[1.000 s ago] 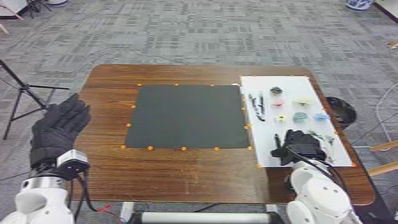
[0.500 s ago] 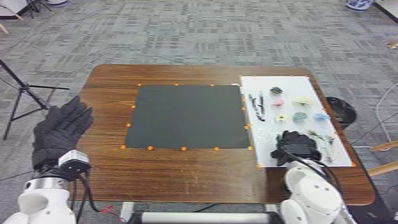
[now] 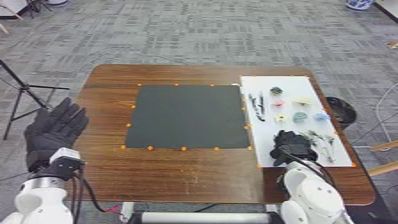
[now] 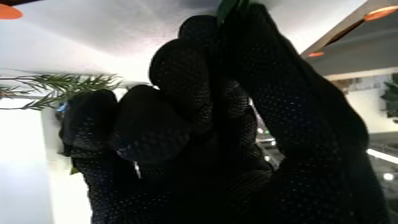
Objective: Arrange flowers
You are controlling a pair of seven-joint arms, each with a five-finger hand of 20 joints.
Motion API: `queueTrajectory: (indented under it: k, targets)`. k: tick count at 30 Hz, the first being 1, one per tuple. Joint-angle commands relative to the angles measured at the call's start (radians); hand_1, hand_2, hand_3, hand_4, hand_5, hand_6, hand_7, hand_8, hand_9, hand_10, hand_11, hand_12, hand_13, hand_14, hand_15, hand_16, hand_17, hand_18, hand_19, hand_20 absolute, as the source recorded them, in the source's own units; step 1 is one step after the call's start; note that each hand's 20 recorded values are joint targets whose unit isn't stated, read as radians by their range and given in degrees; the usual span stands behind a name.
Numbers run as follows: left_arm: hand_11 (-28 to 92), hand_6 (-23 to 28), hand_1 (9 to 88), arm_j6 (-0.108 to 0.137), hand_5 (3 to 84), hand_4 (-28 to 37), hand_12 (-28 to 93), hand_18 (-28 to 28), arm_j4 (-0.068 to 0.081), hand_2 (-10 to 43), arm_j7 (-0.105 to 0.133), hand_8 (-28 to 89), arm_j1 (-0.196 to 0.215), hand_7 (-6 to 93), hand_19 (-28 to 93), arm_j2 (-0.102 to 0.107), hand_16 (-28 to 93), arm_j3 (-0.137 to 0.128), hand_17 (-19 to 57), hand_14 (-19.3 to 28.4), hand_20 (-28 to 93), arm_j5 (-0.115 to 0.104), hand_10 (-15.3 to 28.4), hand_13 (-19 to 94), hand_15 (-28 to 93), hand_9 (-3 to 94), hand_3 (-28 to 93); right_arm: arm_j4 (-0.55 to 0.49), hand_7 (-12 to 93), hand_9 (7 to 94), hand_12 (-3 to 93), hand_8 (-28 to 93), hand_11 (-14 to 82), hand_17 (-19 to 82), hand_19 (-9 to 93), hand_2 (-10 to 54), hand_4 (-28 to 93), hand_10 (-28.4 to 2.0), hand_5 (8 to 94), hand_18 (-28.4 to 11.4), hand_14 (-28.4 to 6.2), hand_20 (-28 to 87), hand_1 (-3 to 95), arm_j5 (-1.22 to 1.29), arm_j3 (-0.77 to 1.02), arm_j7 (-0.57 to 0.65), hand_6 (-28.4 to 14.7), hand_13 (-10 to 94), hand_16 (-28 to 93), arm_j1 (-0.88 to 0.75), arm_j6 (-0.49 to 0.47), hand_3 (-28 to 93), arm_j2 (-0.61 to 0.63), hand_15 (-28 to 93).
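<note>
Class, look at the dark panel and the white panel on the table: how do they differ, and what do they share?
The dark panel is nearly square; the white panel is a longer, narrower strip.
The dark panel lies around the table's middle, while the white panel is by its right edge.
The white panel bears flower heads; the dark panel bears none.
Both lie flat on the brown table.

Left arm [image 3: 40, 199]: extends forward from the bottom edge
Left hand [image 3: 53, 136]: fingers straight, slightly apart, pointing forward
Right arm [image 3: 313, 191]: extends forward
Right hand [image 3: 293, 148]: fingers bent, thumb pinching against a fingertip
</note>
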Motion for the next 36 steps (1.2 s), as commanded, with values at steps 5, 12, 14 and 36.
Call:
queueTrajectory:
  k: [5, 12, 14, 36]
  targets:
    - [21, 8.8, 24.0, -0.035, 41.6, -28.3, 6, 15.2, -0.029, 14.3, -0.015, -11, 0.072, 12.3, 40, -0.022, -6, -0.118, -5.4, 16.2, 6, 0.004, 16.0, 28, 26, 35.4, 71, -0.013, 56, 83.3, 58.5, 16, 30.8, 51, 89, -9.5, -16, -8.5, 68.6, -20.5, -4.4, 29, 54.8, 0.012, -0.004, 0.012, -2.4, 83, 42, -0.087, 0.225, 67, 0.062, 62]
    - [20, 8.8, 24.2, -0.007, 41.4, -28.3, 6, 15.1, -0.042, 14.6, 0.017, -11, 0.080, 11.8, 40, -0.017, -5, -0.162, -5.5, 16.2, 6, -0.016, 16.1, 27, 25, 35.1, 70, -0.007, 57, 84.0, 59.3, 16, 29.6, 52, 89, -9.5, -15, -8.6, 68.5, -20.5, -4.1, 29, 54.0, 0.116, -0.049, -0.020, -2.4, 84, 42, 0.031, 0.328, 68, 0.102, 61]
    - [20, 8.8, 24.2, 0.018, 41.4, -28.3, 6, 15.1, -0.044, 14.6, 0.026, -10, 0.073, 11.8, 40, -0.016, -5, -0.168, -5.5, 16.2, 6, -0.030, 16.1, 27, 25, 35.1, 70, 0.022, 57, 84.0, 59.4, 16, 30.0, 52, 90, -9.5, -15, -8.4, 68.5, -20.5, -4.0, 28, 53.4, 0.138, -0.081, -0.018, -2.4, 84, 42, 0.088, 0.343, 69, 0.100, 61]
    - [20, 8.9, 24.2, 0.073, 41.5, -28.3, 6, 15.1, -0.084, 14.8, 0.064, -10, 0.190, 12.1, 40, 0.008, -5, -0.210, -5.8, 16.2, 6, -0.020, 16.2, 27, 25, 35.1, 70, 0.354, 60, 83.6, 56.9, 15, 35.0, 51, 91, -9.5, -17, -9.5, 68.2, -21.2, -3.8, 29, 51.6, 0.364, -0.461, -0.159, -1.5, 85, 42, 0.561, 0.461, 71, -0.095, 62]
